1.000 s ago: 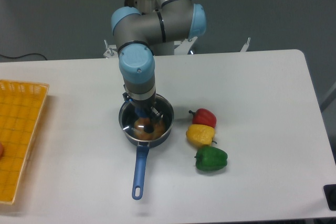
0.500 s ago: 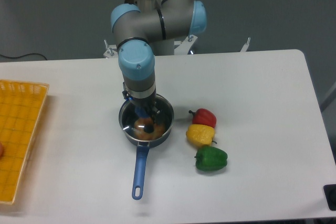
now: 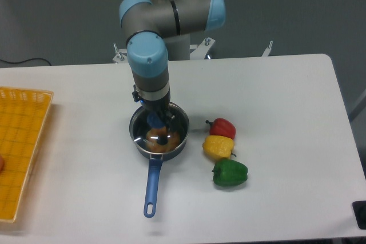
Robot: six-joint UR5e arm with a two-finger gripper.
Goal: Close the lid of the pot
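While the arm reaches down from the far edge of the white worktop [image 3: 274, 118], its gripper [image 3: 156, 119] hangs directly over the pot [image 3: 159, 134], which sits near the middle of the surface. The pot's long blue handle [image 3: 152, 184] runs from the bowl toward the camera, leaning very slightly to the viewer's left, so the long axis of the pot lies almost straight front to back, with the holed end nearest the front edge. The pot lid [image 3: 166, 130] lies flat on the pot's rim, its glass showing something orange-brown inside, and its dark blue knob [image 3: 162, 139] sits near the centre, between the open fingers, just below them. The fingers appear to be on either side of the knob, rising off it, but they are largely hidden by the wrist and blurred against the lid, so I cannot tell whether they touch the lid. To the viewer's right of the pot, three peppers lie in a close row: a red pepper [image 3: 222, 127] farthest back, a yellow pepper [image 3: 218, 146] touching it, and a green pepper [image 3: 230, 172] nearest the front. A yellow basket [image 3: 20, 141] sits at the left edge of the worktop, well apart from the pot.
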